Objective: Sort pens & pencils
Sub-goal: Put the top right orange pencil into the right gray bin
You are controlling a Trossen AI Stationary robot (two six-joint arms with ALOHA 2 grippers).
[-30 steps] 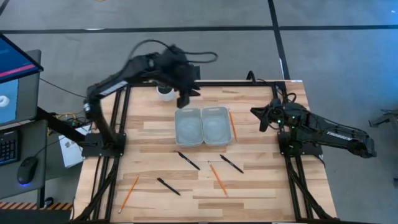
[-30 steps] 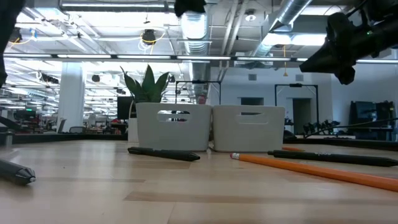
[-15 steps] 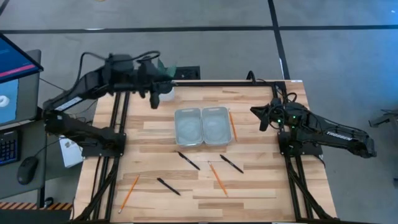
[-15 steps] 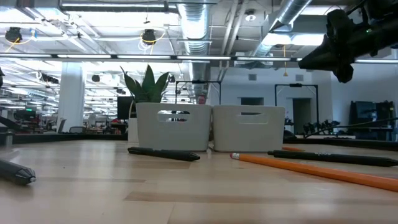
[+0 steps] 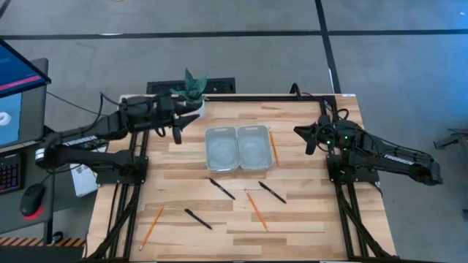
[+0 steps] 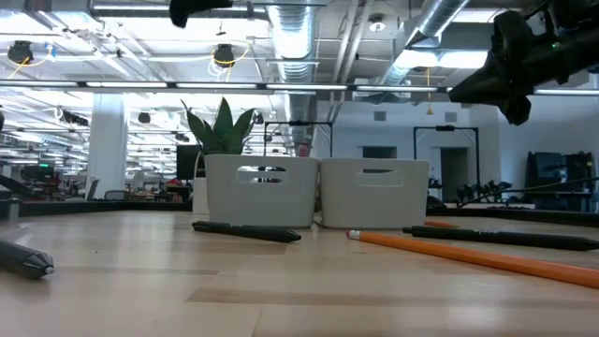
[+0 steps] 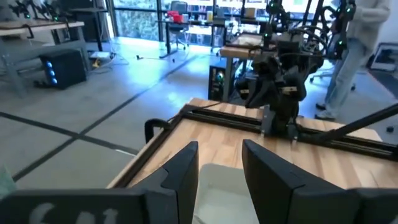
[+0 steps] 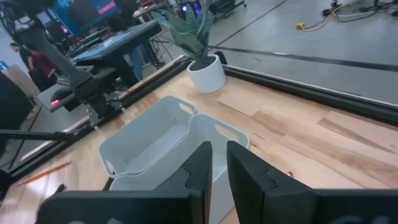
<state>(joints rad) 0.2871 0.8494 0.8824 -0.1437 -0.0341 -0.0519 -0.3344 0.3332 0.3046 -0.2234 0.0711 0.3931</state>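
The left end effector (image 5: 178, 131) was held above the tabletop's (image 5: 307, 212) far left area, beside a potted plant (image 5: 191, 89) at the far edge; its fingers (image 7: 183, 177) were seen spread apart, nothing between them. Two white bins (image 5: 238, 148) were set side by side at the tabletop's middle, toward the far edge. Open wood was left between the bins and the left rail.

Three pencils were counted: one (image 5: 151, 226) near the front left corner, one (image 5: 256, 210) at front centre, one (image 5: 273, 147) lying just beside the right bin. Three pens were counted: one (image 5: 197, 218) front left of centre, one (image 5: 221, 188) before the bins, one (image 5: 272, 192) right of centre.

The right end effector (image 5: 307, 137) was held over the right edge, fingers (image 8: 202, 168) nearly pressed together, a narrow gap visible, nothing pinched.
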